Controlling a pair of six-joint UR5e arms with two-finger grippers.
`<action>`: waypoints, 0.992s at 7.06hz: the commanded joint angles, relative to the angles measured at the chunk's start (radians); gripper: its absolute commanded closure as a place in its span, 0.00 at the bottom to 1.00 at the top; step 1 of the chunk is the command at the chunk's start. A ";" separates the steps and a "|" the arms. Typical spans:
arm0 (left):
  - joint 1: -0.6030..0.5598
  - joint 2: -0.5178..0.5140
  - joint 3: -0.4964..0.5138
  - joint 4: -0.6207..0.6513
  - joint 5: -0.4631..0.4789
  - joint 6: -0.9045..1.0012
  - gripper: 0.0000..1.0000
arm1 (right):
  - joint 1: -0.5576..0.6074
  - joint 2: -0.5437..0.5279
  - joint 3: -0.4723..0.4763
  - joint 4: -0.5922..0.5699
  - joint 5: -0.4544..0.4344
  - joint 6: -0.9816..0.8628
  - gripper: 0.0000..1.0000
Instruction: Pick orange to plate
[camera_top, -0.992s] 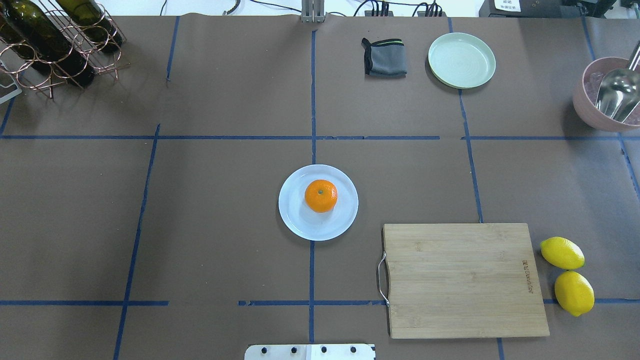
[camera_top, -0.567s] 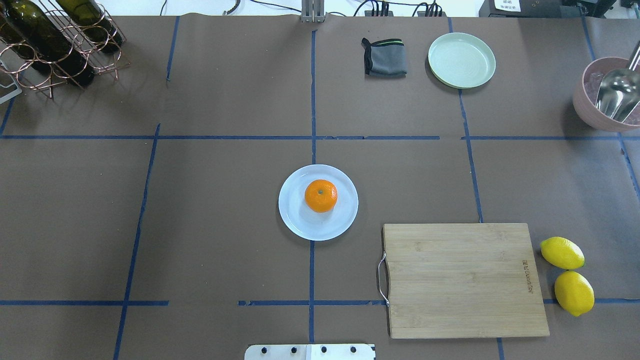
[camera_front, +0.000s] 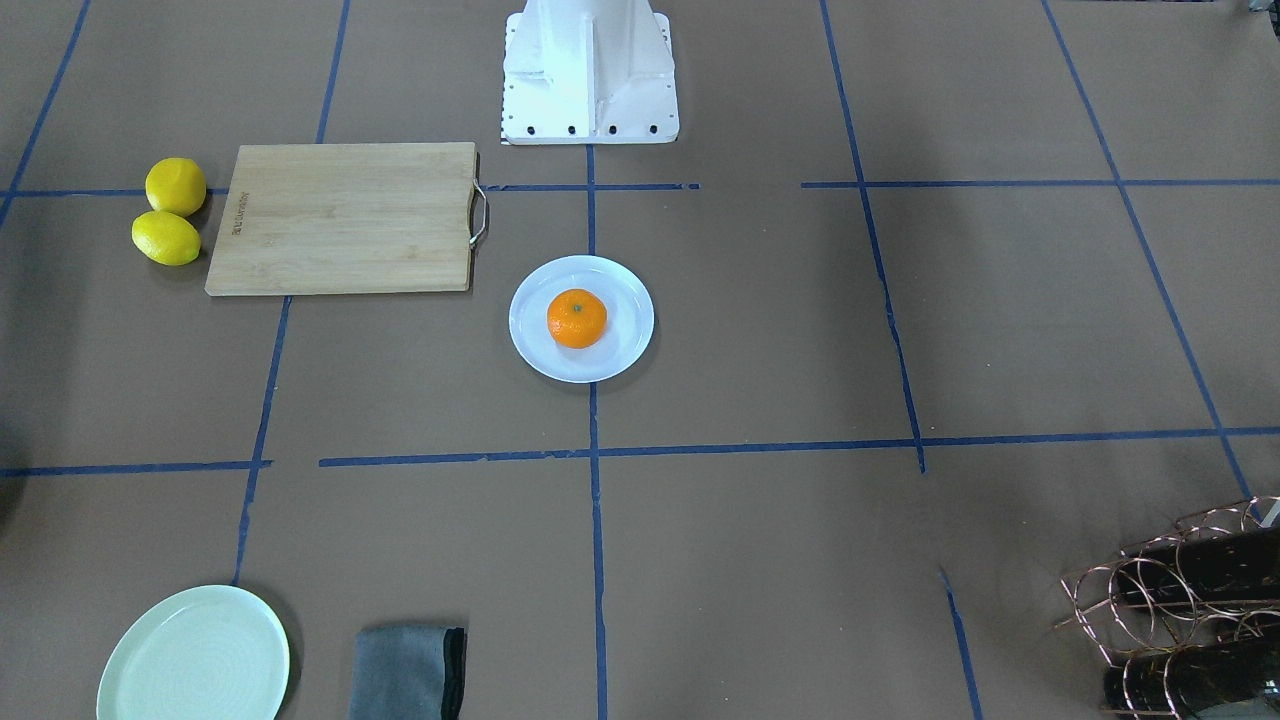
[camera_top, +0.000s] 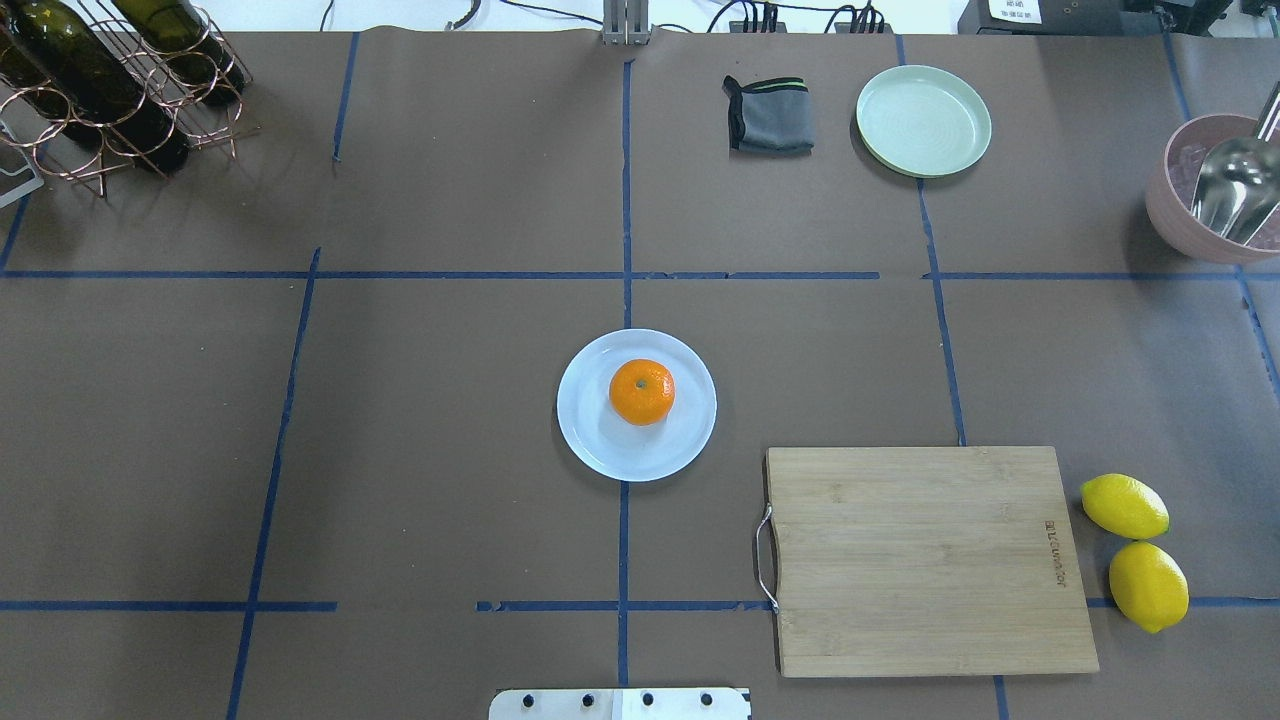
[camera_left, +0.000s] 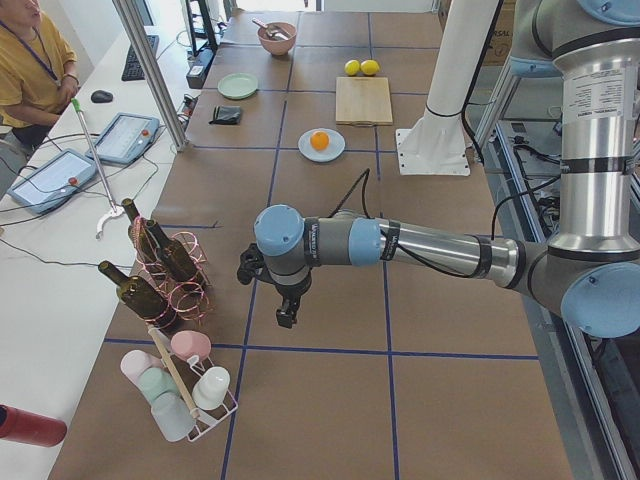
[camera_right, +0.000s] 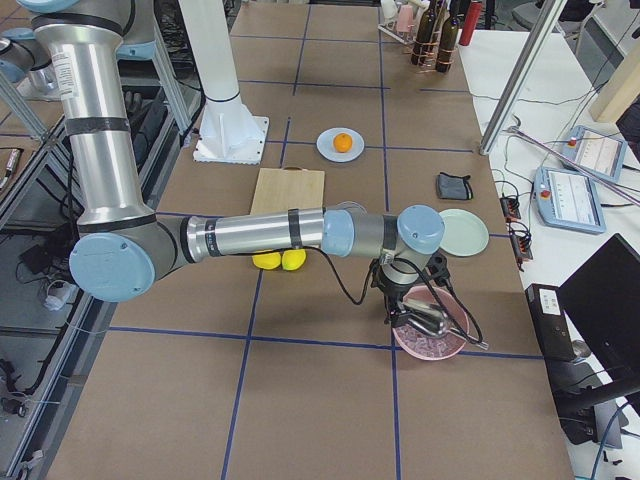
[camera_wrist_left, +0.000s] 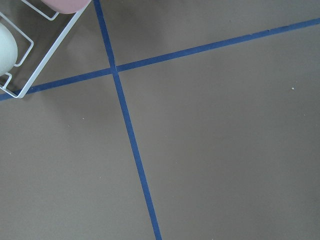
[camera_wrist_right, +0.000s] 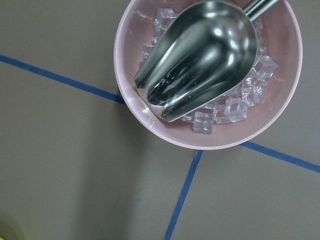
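The orange (camera_top: 641, 391) rests on the plate (camera_top: 600, 455) at the middle of the table (camera_top: 420, 400), stem dimple up, well apart from both arms. The left gripper (camera_left: 286, 308) hangs near the bottle rack (camera_left: 165, 268). The right gripper (camera_right: 402, 305) hangs over the pink bowl (camera_wrist_right: 127, 85) of ice holding a metal scoop (camera_wrist_right: 200, 55) (for both grippers, fingers apart or together: cannot tell). The cutting board (camera_top: 930, 560) bears a small burned-in mark on its side toward the lemons (camera_top: 1124, 506), too small to read.

Table (camera_top: 450, 400): white plate (camera_top: 620, 458), cutting board (camera_top: 925, 560), lemons (camera_top: 1124, 506), grey cloth (camera_top: 772, 118), green plate (camera_top: 923, 120), pink bowl (camera_top: 1172, 222).
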 joint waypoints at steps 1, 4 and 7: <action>0.000 -0.054 0.061 -0.005 0.010 -0.001 0.00 | -0.012 0.011 0.022 -0.014 0.010 0.002 0.00; -0.011 -0.032 0.028 -0.005 0.010 -0.161 0.00 | -0.035 -0.029 0.011 0.065 0.008 0.202 0.00; -0.006 -0.036 0.148 -0.175 0.009 -0.148 0.00 | -0.035 -0.097 0.008 0.142 -0.002 0.223 0.00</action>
